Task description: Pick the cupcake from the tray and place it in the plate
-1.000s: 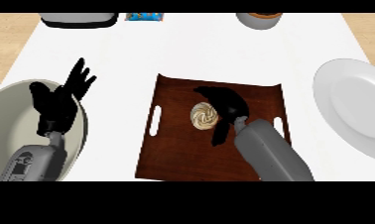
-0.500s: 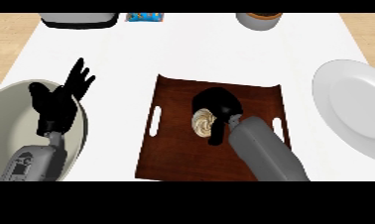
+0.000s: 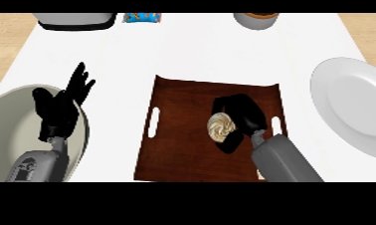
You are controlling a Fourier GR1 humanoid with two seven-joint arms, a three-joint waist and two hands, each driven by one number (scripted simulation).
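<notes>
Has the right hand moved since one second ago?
Yes. The right hand closed in around the cupcake, shifting slightly toward the tray's near edge.

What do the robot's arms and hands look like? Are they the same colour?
No, two colours. Each forearm is a smooth grey tube, and each ends in a black hand with slim black fingers and a thumb. The left hand and right hand look alike. No cables or sleeves show; the left forearm has faint darker markings.

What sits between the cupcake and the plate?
The right hand, the tray's right rim and bare counter. The right hand curls round the cupcake; the plate lies to its right.
</notes>
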